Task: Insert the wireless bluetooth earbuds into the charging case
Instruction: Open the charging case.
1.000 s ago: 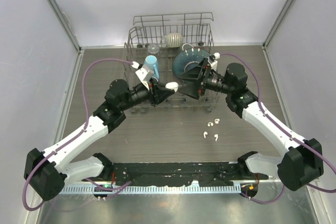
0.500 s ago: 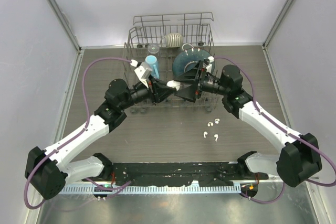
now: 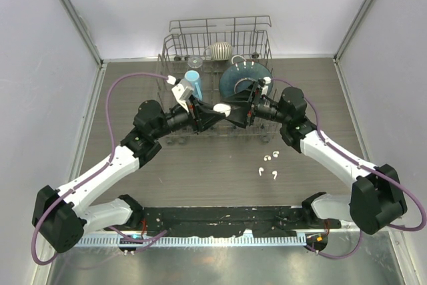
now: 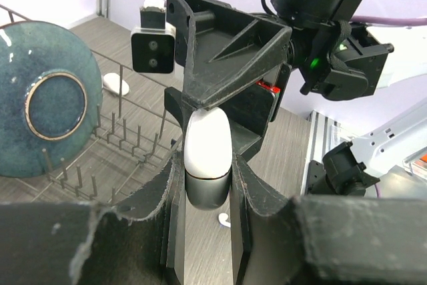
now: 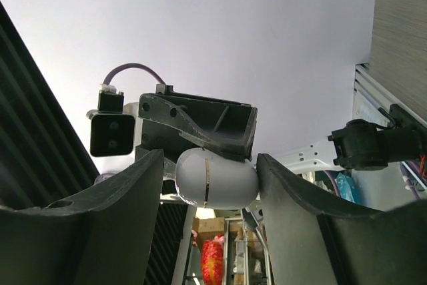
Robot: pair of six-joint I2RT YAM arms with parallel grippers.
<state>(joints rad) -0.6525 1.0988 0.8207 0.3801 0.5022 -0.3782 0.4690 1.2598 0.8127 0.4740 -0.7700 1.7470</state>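
Note:
The white, egg-shaped charging case [image 3: 221, 107] hangs in the air in front of the dish rack, its lid shut. My left gripper [image 3: 218, 111] is shut on its lower half; in the left wrist view the case [image 4: 207, 143] sits tight between the pads [image 4: 248, 191]. My right gripper [image 3: 231, 114] has come in from the right and straddles the case's upper end. In the right wrist view the case [image 5: 217, 178] touches the right finger [image 5: 283, 191], with a narrow gap at the left one. Several white earbuds [image 3: 267, 159] lie on the table below; one earbud [image 4: 224, 219] shows between the left fingers.
A wire dish rack [image 3: 175, 51] stands at the back, just behind both grippers. It holds a dark blue plate [image 3: 235, 75], a light blue cup [image 3: 193, 82] and a striped round object [image 3: 221, 50]. A small white pebble-like object [image 4: 115, 83] lies past the plate [image 4: 40, 105].
My right gripper has moved left onto the case held by the left gripper, and its jaws have narrowed around it. The left arm and the earbuds have stayed put.

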